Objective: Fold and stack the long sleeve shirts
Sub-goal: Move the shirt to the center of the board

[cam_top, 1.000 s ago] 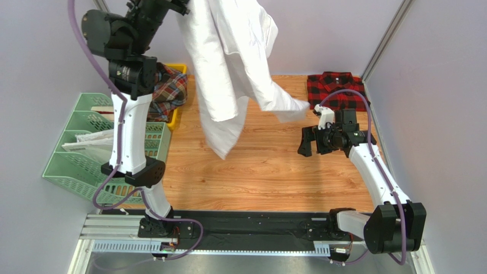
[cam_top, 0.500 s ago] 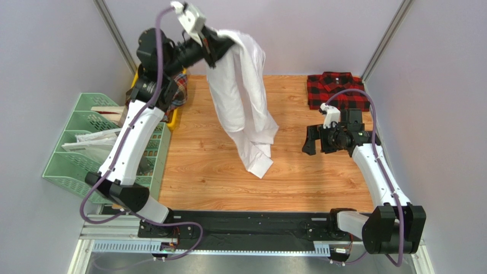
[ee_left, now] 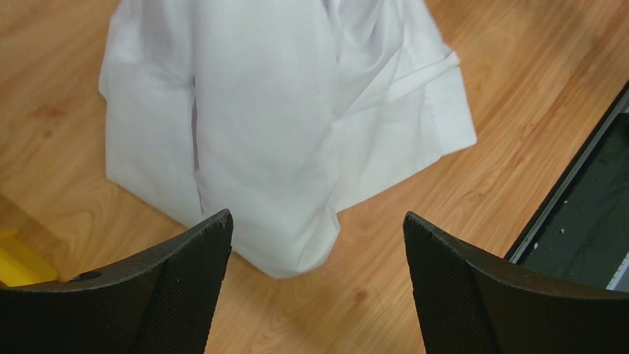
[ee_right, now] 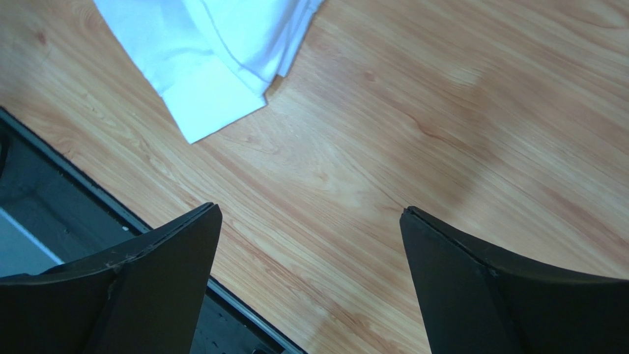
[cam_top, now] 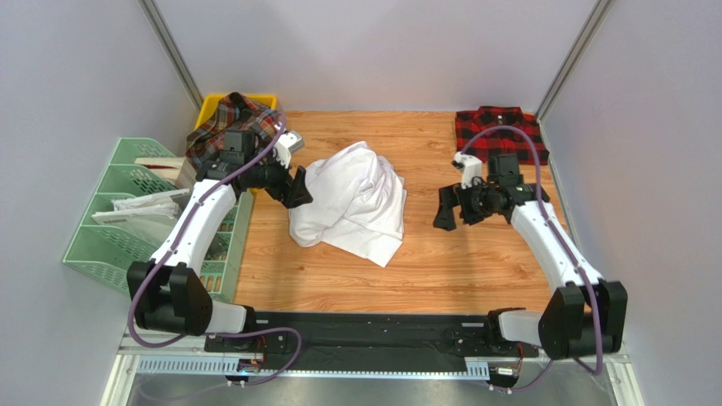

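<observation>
A crumpled white shirt point(cam_top: 352, 201) lies in a heap at the middle of the wooden table point(cam_top: 424, 271). The left wrist view has this white shirt point(ee_left: 280, 110) filling its upper half. My left gripper point(cam_top: 298, 188) sits at the heap's left edge, open, with the shirt's edge and bare wood showing between its fingers point(ee_left: 184, 287). To the right of the heap my right gripper point(cam_top: 447, 211) hangs open and apart from the cloth, over bare wood, and a cuff of the white shirt point(ee_right: 214, 88) shows in its view. A folded red-and-black checked shirt point(cam_top: 498, 133) lies at the back right. A tartan shirt point(cam_top: 233, 118) is bunched in the yellow bin.
A yellow bin point(cam_top: 264, 101) stands at the back left corner. A green file rack point(cam_top: 119, 211) with white paper sheets point(cam_top: 136, 205) stands off the table's left edge. A black rail point(cam_top: 373, 326) runs along the near edge, and grey walls enclose the other sides.
My left arm swung down from high above the table and lowered the hanging white shirt onto the wood. Its gripper opened and let the shirt go. My right gripper shifted slightly left.
</observation>
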Motion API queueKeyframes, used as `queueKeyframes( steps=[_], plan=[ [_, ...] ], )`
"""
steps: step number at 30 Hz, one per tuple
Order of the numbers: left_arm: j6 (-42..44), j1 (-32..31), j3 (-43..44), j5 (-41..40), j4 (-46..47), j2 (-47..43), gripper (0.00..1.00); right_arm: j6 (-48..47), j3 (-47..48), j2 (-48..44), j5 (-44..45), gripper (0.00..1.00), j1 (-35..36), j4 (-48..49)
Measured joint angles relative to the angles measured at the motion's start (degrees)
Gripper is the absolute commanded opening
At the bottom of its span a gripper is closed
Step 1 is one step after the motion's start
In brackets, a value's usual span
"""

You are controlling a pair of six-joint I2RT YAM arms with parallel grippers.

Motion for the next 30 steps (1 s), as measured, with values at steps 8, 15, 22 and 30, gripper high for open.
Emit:
queueKeyframes(
  steps=[8, 15, 22, 30],
  plan=[
    [0.8, 0.6, -2.8, -8.5, -0.7, 11.1, 0.91, 0.8, 9.6, 20.7, 0.7, 1.00, 11.8, 2.8],
    [-0.9, 0.8, -2.8, -14.6, -0.8, 20.4, 0.77, 4.2, 20.5, 35.9, 0.4, 0.84, 17.3, 6.4],
    [-1.1, 1.0, -2.2, -13.7, -3.0, 22.9, 0.00, 5.9, 25.4, 43.6, 1.5, 0.00, 19.6, 6.1],
    [3.7, 2.2, 7.9, -8.3, -12.6, 9.9, 0.00, 3.4, 26.1, 24.8, 3.8, 0.00, 10.9, 2.6]
  ],
)
